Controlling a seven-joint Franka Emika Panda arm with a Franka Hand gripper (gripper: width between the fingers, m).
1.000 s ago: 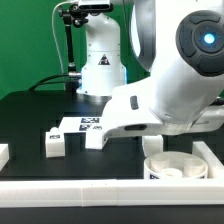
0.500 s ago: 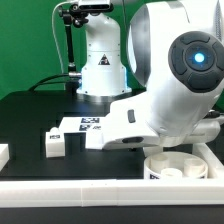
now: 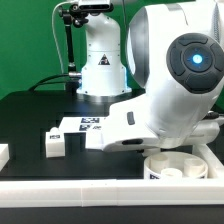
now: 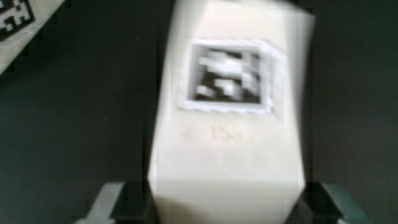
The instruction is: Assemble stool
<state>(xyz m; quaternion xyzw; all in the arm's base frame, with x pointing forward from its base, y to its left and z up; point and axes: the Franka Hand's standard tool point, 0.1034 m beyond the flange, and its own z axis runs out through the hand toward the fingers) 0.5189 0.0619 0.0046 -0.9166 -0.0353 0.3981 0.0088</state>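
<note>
The gripper (image 4: 222, 205) is closing on a stool leg (image 4: 222, 130), one finger (image 4: 118, 200) against each long side. Over the last second the arm (image 3: 170, 90) has come down, so I judge the grasp is under way. From that view's left: a loose leg (image 3: 55, 143), the marker board (image 3: 88, 124), and the seat (image 3: 172, 168) near right. Nothing clearly readable, only a square tag (image 4: 231, 72) and a faint number below it.

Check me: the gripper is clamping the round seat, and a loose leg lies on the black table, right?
Not quite. The wrist view shows the gripper clamping a tagged rectangular leg, not the round seat, which lies free. A loose leg does lie on the black table.
</note>
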